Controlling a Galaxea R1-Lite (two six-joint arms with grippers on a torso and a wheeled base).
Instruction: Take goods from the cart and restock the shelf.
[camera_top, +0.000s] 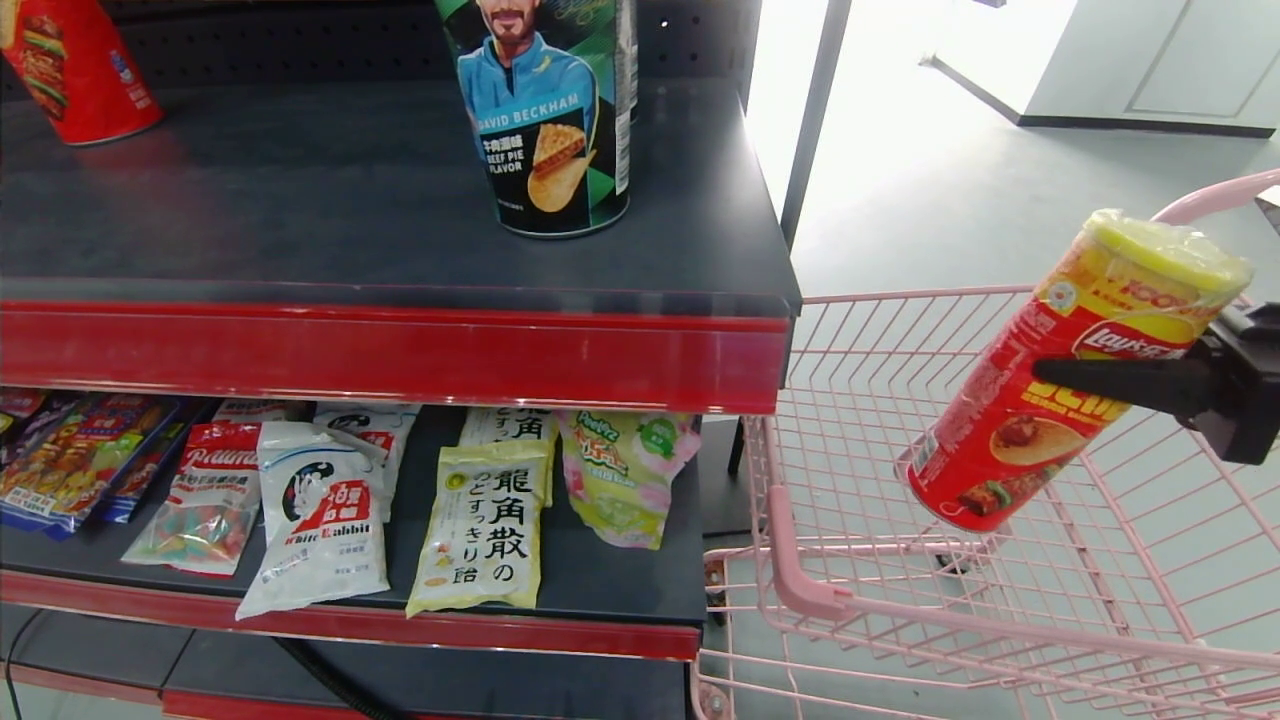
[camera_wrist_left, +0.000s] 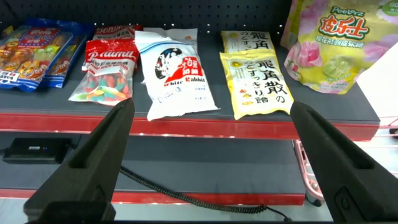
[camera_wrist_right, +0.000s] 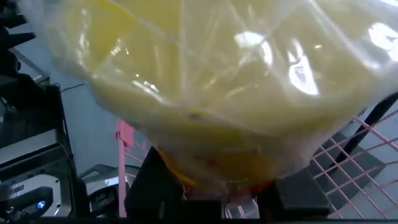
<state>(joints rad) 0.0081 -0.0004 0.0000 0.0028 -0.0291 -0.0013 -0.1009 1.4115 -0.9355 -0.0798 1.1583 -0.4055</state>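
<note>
fingers (camera_wrist_left: 99, 162) of the left gripper (camera_wrist_left: 208, 165) stand spread wide with nothing between them, facing the lower dark shelf (camera_wrist_left: 323, 109) and its flat candy bags (camera_wrist_left: 174, 68). the right gripper (camera_top: 1120, 385) pinches a red cardboard chip canister with a yellow plastic lid (camera_top: 1040, 420), tilted above the pink wire cart (camera_top: 790, 570). one black finger crosses its front and the other is hidden behind it. on the upper dark shelf (camera_top: 350, 220), a green and black chip canister (camera_top: 550, 120) and a red canister (camera_top: 80, 70) are cut off at the top.

Retail shop aisle: tiered dark shelf (camera_top: 300, 200) with red price rails (camera_top: 400, 355), bagged sweets (camera_top: 320, 520) laid out in rows, and a pink wire shopping cart (camera_top: 800, 590) at right.
</note>
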